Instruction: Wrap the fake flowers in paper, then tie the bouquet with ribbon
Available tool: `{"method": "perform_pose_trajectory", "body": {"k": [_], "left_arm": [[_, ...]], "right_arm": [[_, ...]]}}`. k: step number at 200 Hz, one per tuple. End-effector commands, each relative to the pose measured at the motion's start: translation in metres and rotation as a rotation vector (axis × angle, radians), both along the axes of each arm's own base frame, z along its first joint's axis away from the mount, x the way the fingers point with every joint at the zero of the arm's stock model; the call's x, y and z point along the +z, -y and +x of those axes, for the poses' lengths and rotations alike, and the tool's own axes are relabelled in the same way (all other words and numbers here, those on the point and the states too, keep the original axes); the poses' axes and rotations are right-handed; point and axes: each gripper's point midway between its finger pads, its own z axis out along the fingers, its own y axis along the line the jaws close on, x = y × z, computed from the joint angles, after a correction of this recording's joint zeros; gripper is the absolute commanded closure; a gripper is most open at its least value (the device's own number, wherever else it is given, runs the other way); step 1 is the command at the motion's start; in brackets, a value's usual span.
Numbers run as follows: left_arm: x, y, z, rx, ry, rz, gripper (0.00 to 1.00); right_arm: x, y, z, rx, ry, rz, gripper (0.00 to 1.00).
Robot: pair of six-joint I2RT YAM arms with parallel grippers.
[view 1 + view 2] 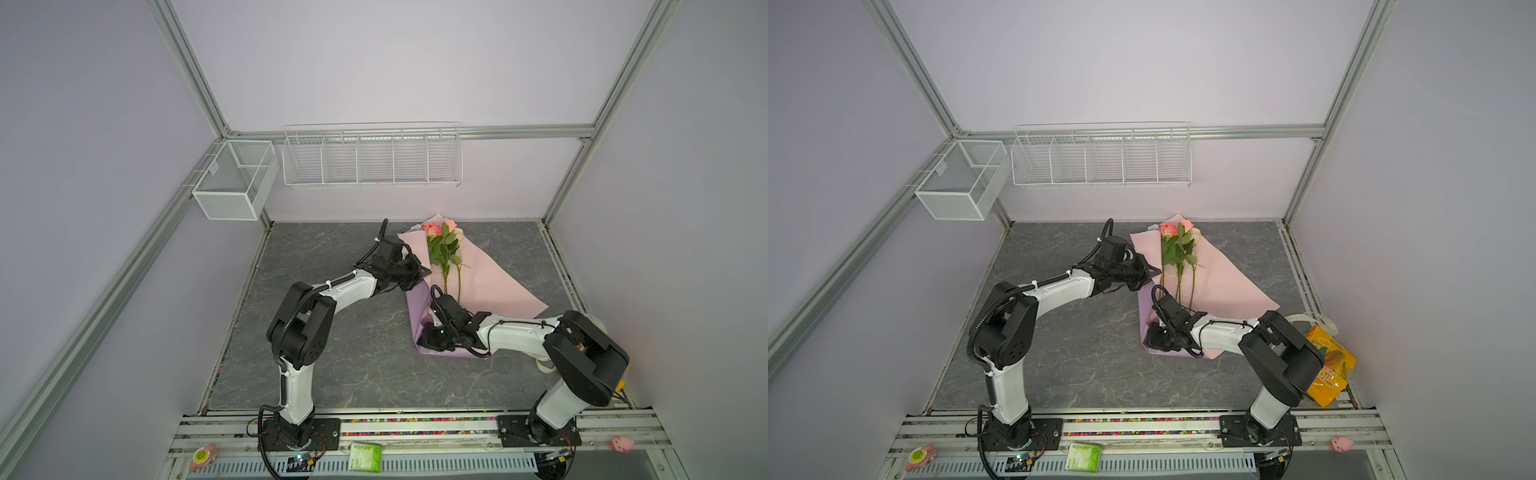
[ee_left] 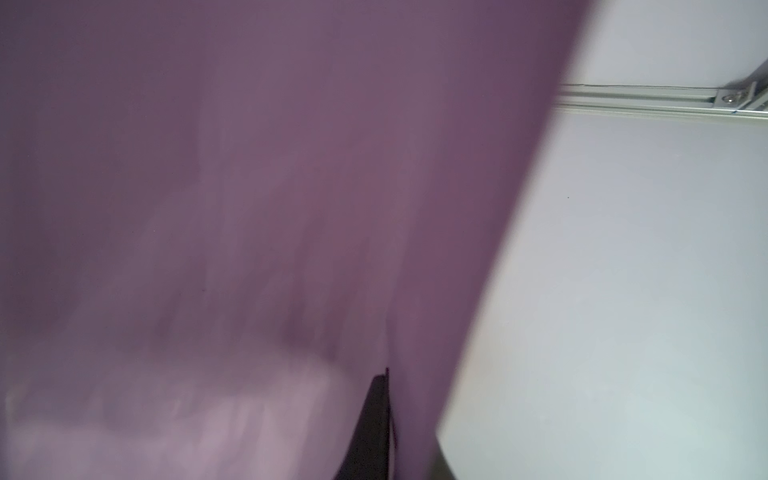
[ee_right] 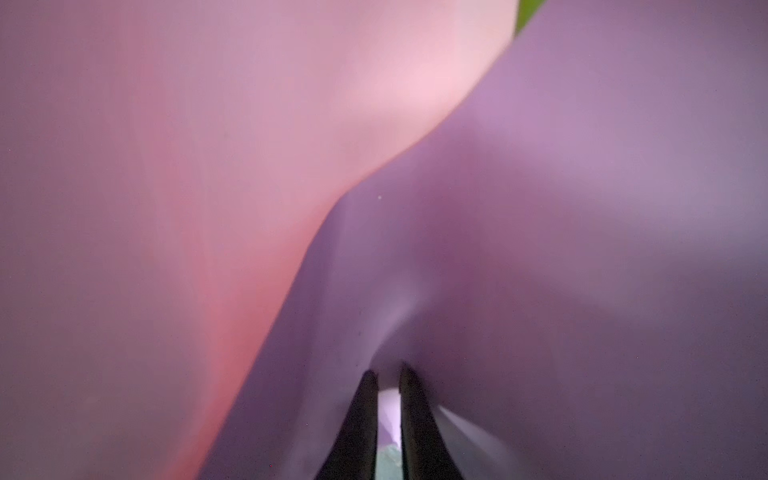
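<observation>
The bouquet of fake flowers (image 1: 443, 249) (image 1: 1177, 249), pink and peach roses on long green stems, lies on a paper sheet (image 1: 492, 284) (image 1: 1225, 286) that is pink on top and lilac underneath. The sheet's left edge is folded up, lilac side out. My left gripper (image 1: 420, 275) (image 1: 1151, 273) is shut on that raised edge beside the stems; the left wrist view shows one dark finger (image 2: 376, 415) against lilac paper (image 2: 249, 187). My right gripper (image 1: 424, 340) (image 1: 1153, 337) (image 3: 388, 372) is at the sheet's near-left corner, jaws a narrow gap apart with lilac paper (image 3: 540, 208) at the tips.
A wire shelf basket (image 1: 372, 160) hangs on the back wall and a mesh box (image 1: 235, 183) on the left wall. An orange snack bag (image 1: 1329, 365) and a cream ribbon (image 1: 1310, 319) lie by the right wall behind the right arm. Grey stone-look tabletop (image 1: 332, 353) surrounds the sheet.
</observation>
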Motion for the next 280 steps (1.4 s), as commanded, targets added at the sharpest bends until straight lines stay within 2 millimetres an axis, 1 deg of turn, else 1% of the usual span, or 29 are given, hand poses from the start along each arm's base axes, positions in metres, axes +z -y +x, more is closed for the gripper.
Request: {"method": "perform_pose_trajectory", "body": {"k": [1,29,37,65,88,110,126,137,159,168,183,194,208,221,232,235,242,263,280], "left_arm": [[-0.014,-0.004,0.005,0.047,-0.023,0.017,0.91],[-0.017,-0.004,0.008,0.062,-0.021,0.024,0.91],[-0.017,-0.003,0.008,0.061,-0.020,0.023,0.91],[-0.019,-0.003,0.010,0.064,-0.024,0.027,0.91],[-0.019,-0.002,0.010,0.062,-0.023,0.030,0.91],[-0.020,-0.003,0.009,0.064,-0.024,0.040,0.90],[-0.019,-0.002,0.008,0.062,-0.023,0.037,0.91],[-0.019,0.000,0.009,0.060,-0.022,0.035,0.91],[-0.018,0.002,0.009,0.057,-0.023,0.035,0.90],[-0.017,0.003,0.008,0.055,-0.023,0.034,0.90],[-0.018,0.004,0.007,0.055,-0.025,0.036,0.90],[-0.016,0.005,0.008,0.058,-0.023,0.033,0.90],[-0.015,0.006,0.007,0.052,-0.022,0.033,0.90],[-0.013,0.007,0.007,0.048,-0.018,0.030,0.89],[-0.012,0.008,0.005,0.042,-0.017,0.028,0.88],[-0.012,0.008,0.005,0.041,-0.018,0.028,0.87],[-0.011,0.008,0.005,0.034,-0.014,0.027,0.86],[-0.004,0.010,0.002,0.010,0.008,0.021,0.80],[0.005,0.007,0.000,-0.012,0.043,0.032,0.70]], "right_arm": [[0.019,0.001,0.007,-0.038,0.037,0.060,0.82],[0.033,0.009,0.008,-0.081,0.058,0.079,0.76],[0.038,0.012,0.007,-0.094,0.067,0.083,0.70],[0.055,0.029,0.009,-0.167,0.112,0.063,0.54],[0.072,0.036,0.013,-0.202,0.150,0.075,0.46],[0.087,0.030,0.016,-0.195,0.182,0.118,0.40],[0.096,0.023,0.020,-0.186,0.197,0.148,0.32],[0.096,0.020,0.024,-0.184,0.193,0.148,0.29],[0.094,0.009,0.032,-0.169,0.184,0.142,0.29],[0.094,0.006,0.036,-0.167,0.185,0.134,0.30],[0.087,0.008,0.043,-0.192,0.195,0.083,0.35],[0.080,0.015,0.047,-0.223,0.189,0.040,0.42],[0.079,0.019,0.051,-0.238,0.201,0.001,0.48],[0.074,0.023,0.050,-0.234,0.194,-0.026,0.59],[0.071,0.026,0.049,-0.236,0.187,-0.043,0.66],[0.070,0.027,0.048,-0.237,0.185,-0.047,0.71],[0.070,0.028,0.048,-0.238,0.183,-0.049,0.75],[0.070,0.030,0.046,-0.240,0.183,-0.043,0.83],[0.070,0.033,0.044,-0.245,0.189,-0.034,0.88]]}}
